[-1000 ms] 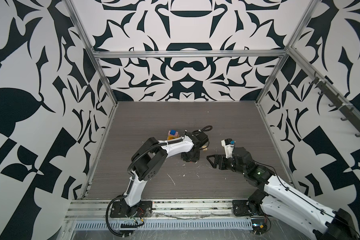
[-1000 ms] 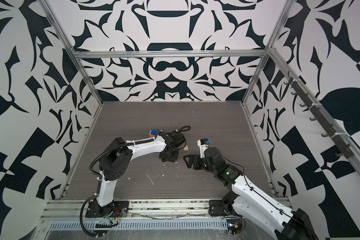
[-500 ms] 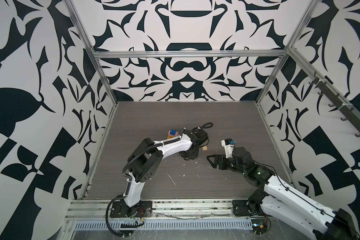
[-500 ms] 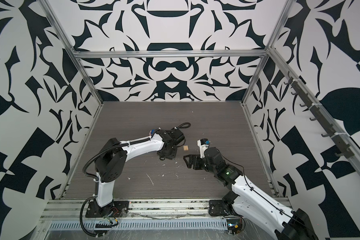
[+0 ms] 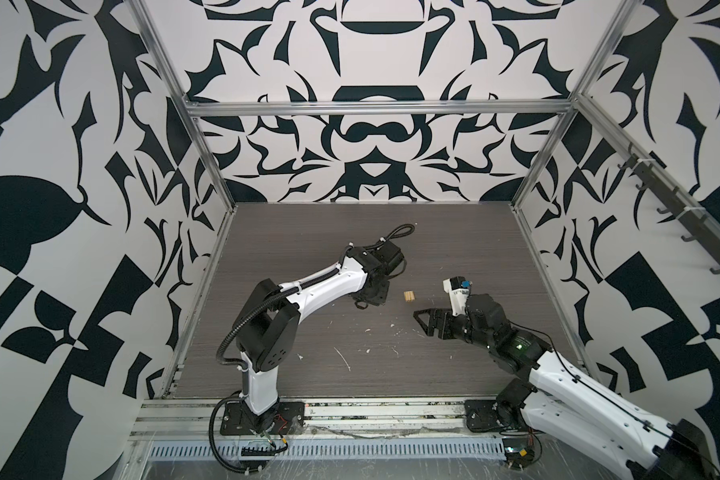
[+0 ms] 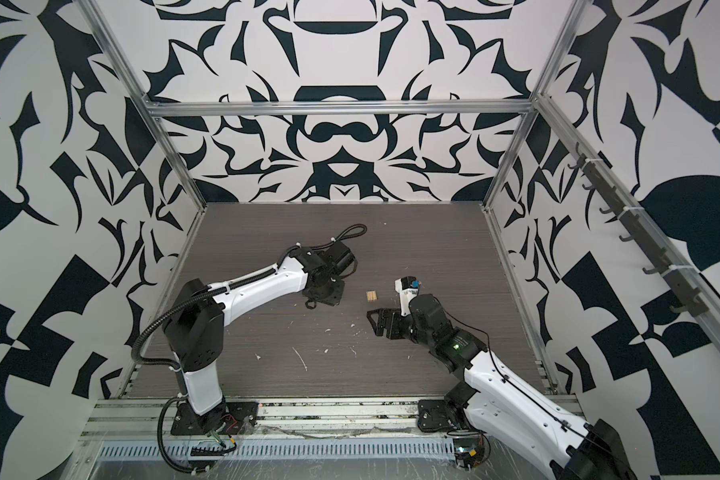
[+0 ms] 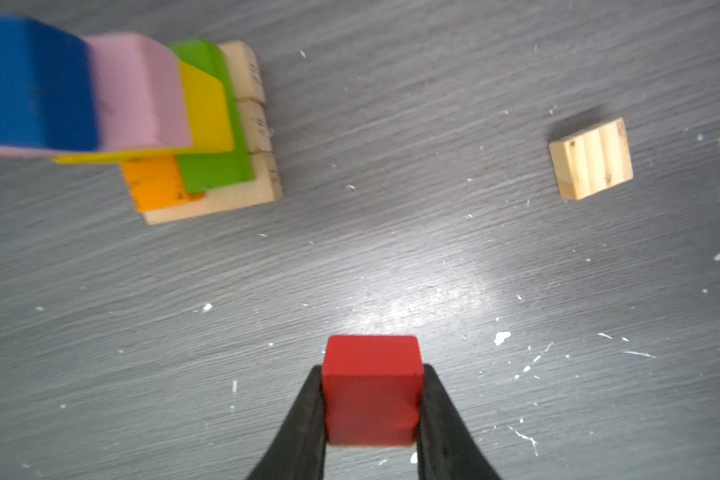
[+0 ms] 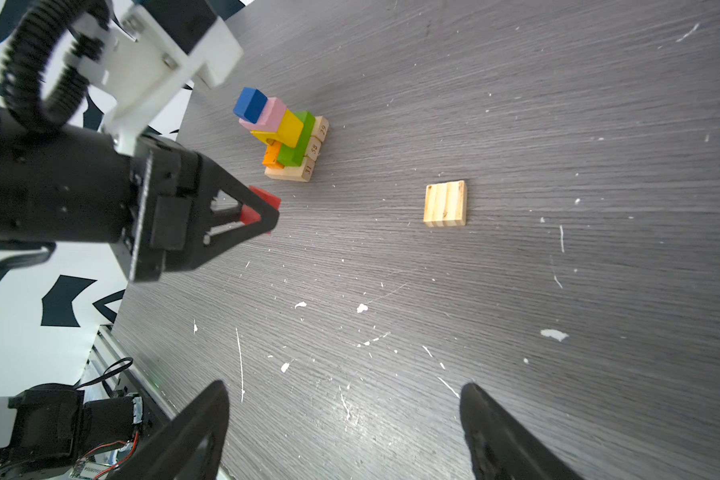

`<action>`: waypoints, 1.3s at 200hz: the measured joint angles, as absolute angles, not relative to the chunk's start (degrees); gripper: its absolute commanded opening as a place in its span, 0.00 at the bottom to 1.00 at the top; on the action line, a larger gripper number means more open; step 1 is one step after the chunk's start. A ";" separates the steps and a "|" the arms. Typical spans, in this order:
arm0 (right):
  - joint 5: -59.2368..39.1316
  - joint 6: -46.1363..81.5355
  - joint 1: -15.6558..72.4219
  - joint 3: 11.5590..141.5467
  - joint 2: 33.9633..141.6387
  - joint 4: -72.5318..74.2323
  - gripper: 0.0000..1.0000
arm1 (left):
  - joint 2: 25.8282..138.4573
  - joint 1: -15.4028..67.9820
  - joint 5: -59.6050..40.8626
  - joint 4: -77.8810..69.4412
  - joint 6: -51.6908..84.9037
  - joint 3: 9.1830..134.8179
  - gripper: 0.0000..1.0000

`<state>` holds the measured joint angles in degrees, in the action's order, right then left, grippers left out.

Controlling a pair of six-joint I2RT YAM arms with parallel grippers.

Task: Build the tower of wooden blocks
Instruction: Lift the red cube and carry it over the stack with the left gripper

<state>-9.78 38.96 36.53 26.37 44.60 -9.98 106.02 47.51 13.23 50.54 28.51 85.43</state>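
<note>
While the tower (image 8: 285,137) stands on the grey surface (image 8: 516,311) with a blue block (image 8: 249,103) on top, its tan planks (image 8: 314,148) stick out past the green block (image 8: 296,141). The left pincer (image 7: 373,370) is clamped on the red block (image 7: 371,399), near the tower but not touching it. One tan block (image 7: 590,158) lies flat, well apart, with bare room all round. The right pincer (image 8: 344,386) is wide apart and holds nothing.

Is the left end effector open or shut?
Shut: the left end effector clamps the red block on two opposite sides.
</note>
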 measured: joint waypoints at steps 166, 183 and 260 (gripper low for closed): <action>-9.78 38.57 36.53 28.56 45.34 -12.60 0.91 | 103.07 34.41 11.00 52.47 16.12 94.02 0.26; -9.78 38.57 36.53 28.56 45.28 -12.67 0.91 | 103.88 34.11 10.81 52.66 15.09 94.91 0.27; -9.76 38.57 36.53 28.56 45.01 -13.06 0.91 | 107.81 33.36 10.52 53.43 10.59 97.27 0.26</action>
